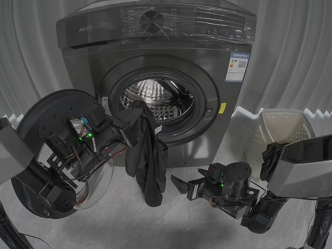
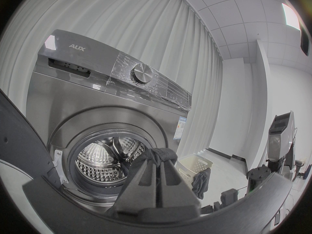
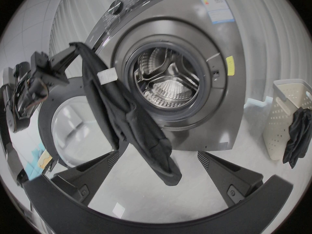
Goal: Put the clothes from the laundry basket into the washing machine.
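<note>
On washing machine (image 1: 86,70) front: blue-and-white label sticker (image 1: 237,66) at upper right, small yellow sticker (image 1: 222,108) just beside the door opening, clear film taped over dial (image 1: 151,21) and panel. White tag (image 1: 158,129) on black garment (image 1: 148,163).

Left gripper (image 1: 137,108) at the opening's left rim, jaws clamped on garment's top. Rest of cloth hanging outside the drum (image 1: 152,94), crossing left part of its mouth, hem low near the floor (image 1: 138,225).

Door (image 1: 69,97) standing wide open to the left, behind left arm. Right gripper (image 1: 186,176) low before the machine, jaws spread, holding nothing, near the hanging hem.

Laundry basket (image 1: 280,121) just right of machine, against curtain (image 1: 283,35). Second dark garment (image 1: 271,158) draped over its near rim.
</note>
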### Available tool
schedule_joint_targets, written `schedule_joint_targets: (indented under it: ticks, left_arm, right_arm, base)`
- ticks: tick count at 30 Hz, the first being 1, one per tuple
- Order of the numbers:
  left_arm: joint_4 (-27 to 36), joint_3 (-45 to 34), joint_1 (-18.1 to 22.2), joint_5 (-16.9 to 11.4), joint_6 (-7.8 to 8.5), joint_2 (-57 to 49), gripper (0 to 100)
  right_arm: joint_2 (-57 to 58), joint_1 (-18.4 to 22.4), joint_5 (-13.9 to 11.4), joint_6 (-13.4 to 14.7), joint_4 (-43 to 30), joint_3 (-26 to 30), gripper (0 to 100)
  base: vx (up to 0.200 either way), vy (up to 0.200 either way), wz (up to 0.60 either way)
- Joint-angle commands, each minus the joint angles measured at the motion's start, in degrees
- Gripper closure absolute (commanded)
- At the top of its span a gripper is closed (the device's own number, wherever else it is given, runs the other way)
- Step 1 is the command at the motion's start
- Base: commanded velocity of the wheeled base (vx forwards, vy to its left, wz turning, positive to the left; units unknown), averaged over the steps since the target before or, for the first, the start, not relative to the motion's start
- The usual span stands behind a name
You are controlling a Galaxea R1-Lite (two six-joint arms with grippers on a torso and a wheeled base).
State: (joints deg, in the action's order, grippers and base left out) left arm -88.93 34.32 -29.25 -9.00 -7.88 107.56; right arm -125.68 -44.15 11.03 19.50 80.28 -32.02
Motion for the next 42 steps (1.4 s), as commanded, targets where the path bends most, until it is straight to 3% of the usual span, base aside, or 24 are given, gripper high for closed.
schedule_joint_targets:
  ticks: [1,4,19,22,23,36,42]
  left_arm:
    - [-0.01,0.22,-0.11,0.03,-0.56,-0.51,100]
    - [-0.01,0.22,-0.11,0.03,-0.83,-0.59,100]
    - [-0.1,0.05,-0.81,0.03,-0.91,-0.59,100]
    - [-0.1,-0.04,-0.99,0.03,-0.91,-0.59,100]
    - [-0.1,-0.04,-1.08,0.03,-0.91,-0.59,100]
    - [-0.1,-0.21,-0.9,-0.06,-0.91,-0.33,100]
    - [-0.1,-0.3,-0.37,-0.14,-1.27,-0.07,100]
  right_arm:
    - [-1.58,0.38,-1.89,-0.43,-1.7,-1.2,0]
    - [-2.11,0.65,-4.26,-0.43,-3.28,-3.57,0]
    - [-8.44,1.18,-4.53,-1.14,-4.86,-13.06,0]
    - [-8.7,1.18,-5.67,-1.14,-5.22,-15.0,0]
    - [-8.96,1.09,-5.67,-1.14,-5.13,-15.17,100]
    - [-7.65,1.79,-5.67,-1.05,-1.7,-14.91,100]
    - [0.35,4.16,-5.58,-1.14,0.41,-10.34,100]
  base:
    - [0.0,0.0,0.0]
    - [0.0,0.0,0.0]
    - [0.0,0.0,0.0]
    - [0.0,0.0,0.0]
    - [0.0,0.0,0.0]
    - [0.0,0.0,0.0]
    - [0.0,0.0,0.0]
